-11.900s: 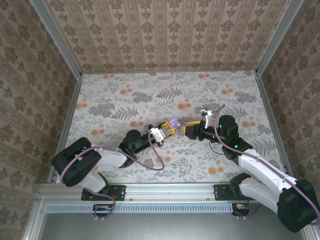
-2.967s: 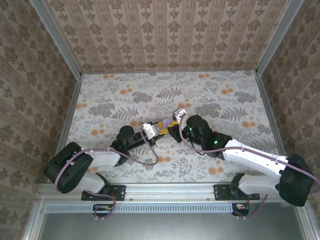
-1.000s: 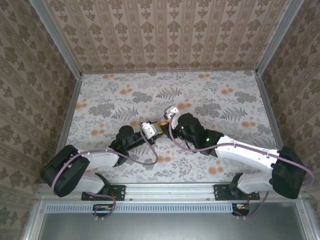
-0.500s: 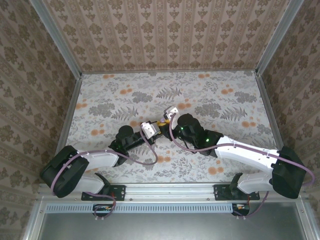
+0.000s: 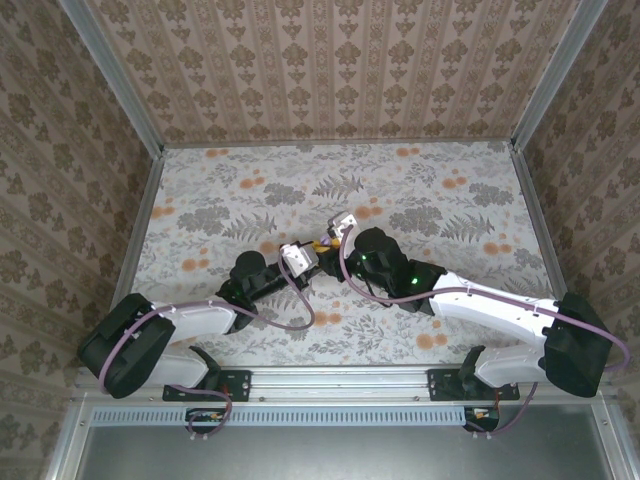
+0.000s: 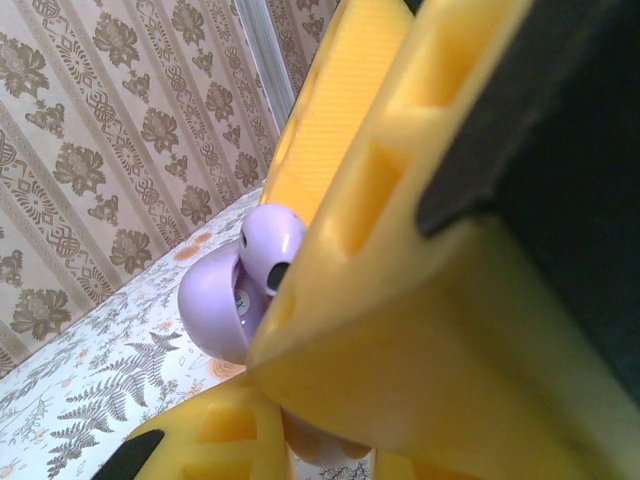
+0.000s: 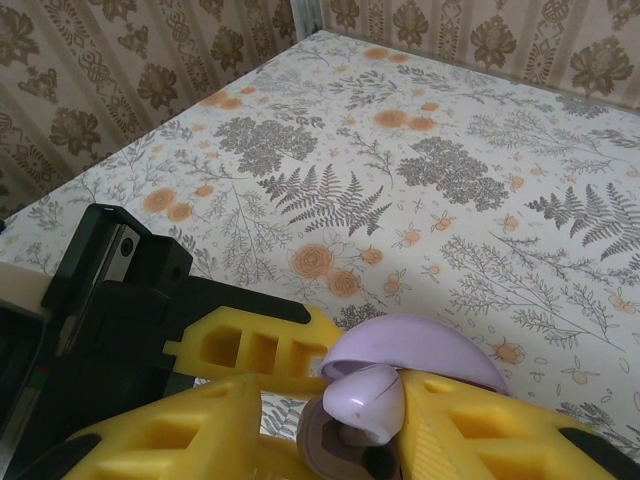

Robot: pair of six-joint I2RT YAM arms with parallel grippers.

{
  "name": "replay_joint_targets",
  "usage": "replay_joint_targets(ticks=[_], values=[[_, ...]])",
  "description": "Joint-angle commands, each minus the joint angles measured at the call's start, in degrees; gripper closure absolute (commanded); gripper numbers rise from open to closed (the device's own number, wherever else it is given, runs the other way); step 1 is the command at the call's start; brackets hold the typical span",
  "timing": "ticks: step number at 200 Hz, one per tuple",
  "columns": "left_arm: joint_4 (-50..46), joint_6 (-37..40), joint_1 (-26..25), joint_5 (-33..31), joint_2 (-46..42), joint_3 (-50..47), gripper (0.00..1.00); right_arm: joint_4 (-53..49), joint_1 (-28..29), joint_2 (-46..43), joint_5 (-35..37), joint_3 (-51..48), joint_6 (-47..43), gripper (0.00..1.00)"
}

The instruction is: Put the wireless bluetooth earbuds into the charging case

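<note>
A lilac charging case [image 7: 420, 345] with its lid up is held off the table by my left gripper [image 5: 306, 258], which is shut on it; its lid [image 6: 212, 300] curves just beyond my big yellow finger [image 6: 430, 330]. My right gripper [image 5: 333, 246] meets it from the right, fingers [image 7: 500, 435] part open around a lilac earbud [image 7: 366, 398]. The earbud [image 6: 270, 240] sits at the mouth of the case, under the raised lid. The case's base is mostly hidden by the fingers. A second earbud is hidden or out of view.
The floral table [image 5: 400, 190] is walled on three sides by patterned panels [image 5: 330, 60] in metal posts. The left gripper's black body [image 7: 100, 300] and yellow finger [image 7: 250, 350] crowd in close to my right fingers.
Since three seconds ago the right gripper has slid left and closed in on the case held by the left gripper. Over the last half second almost nothing has moved.
</note>
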Motion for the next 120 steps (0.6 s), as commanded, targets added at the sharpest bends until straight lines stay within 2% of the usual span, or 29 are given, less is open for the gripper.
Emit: replay_joint_targets(ticks=[1,120], values=[[3.3,-0.1,-0.7,1.6,-2.0,1.0,0.98,-0.5,-0.1,-0.5,2.0,0.5,0.8,0.58],[2.8,-0.1,-0.7,1.7,-1.8,1.3,0.99,0.3,-0.4,-2.7,2.7,-0.3,1.4,0.50]])
